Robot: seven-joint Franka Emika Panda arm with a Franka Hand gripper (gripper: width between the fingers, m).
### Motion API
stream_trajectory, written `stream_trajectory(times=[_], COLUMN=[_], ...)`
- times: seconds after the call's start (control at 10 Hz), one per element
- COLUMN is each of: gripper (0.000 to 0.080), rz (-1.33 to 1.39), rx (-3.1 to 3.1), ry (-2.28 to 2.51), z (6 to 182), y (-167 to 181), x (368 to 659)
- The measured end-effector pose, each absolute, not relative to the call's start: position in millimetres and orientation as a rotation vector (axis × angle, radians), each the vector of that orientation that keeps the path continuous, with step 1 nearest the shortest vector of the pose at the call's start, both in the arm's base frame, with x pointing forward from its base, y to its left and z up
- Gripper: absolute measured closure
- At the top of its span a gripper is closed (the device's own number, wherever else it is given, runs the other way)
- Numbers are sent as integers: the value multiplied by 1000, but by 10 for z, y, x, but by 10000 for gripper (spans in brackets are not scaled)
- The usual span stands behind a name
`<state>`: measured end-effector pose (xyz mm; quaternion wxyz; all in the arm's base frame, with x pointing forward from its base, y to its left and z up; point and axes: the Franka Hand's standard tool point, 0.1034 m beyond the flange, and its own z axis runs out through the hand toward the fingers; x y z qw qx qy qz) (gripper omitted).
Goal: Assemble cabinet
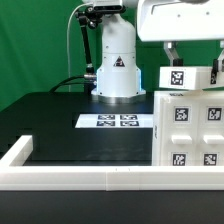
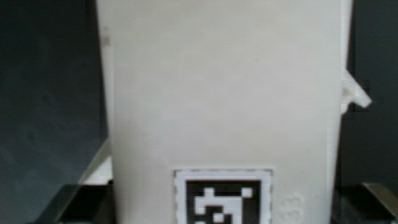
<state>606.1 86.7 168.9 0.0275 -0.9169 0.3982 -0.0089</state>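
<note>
The white border rail (image 1: pixel 60 178) runs in front of the marker board (image 1: pixel 117 121). To the exterior view's right of that board, the cabinet (image 1: pixel 186 125) stands upright. My gripper (image 1: pixel 193 62) straddles its top, fingers (image 2: pixel 80 205) flanking the sides. They grip the white tagged part there.

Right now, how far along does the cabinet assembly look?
Done: the cabinet stands at the exterior view's right, with tagged panels already raised on its face. In hand: the gripper is at the cabinet's top, its fingers either side of a white tagged part; it is clamped. Left: probably seating that part and letting go.
</note>
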Motion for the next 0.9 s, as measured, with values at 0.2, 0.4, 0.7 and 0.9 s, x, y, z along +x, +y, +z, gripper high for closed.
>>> stream_trajectory(times=[0.2,0.4,0.7,0.9], gripper=[238,238,238,238], rz=[-34,-27,-12,17], rx=[-2708,-2577,-2329,-2169], ry=[1466,1684,2010,2190], z=[1684,1682,1695,1696], y=[870,875,901,898], x=[6070,6069,6071,6055])
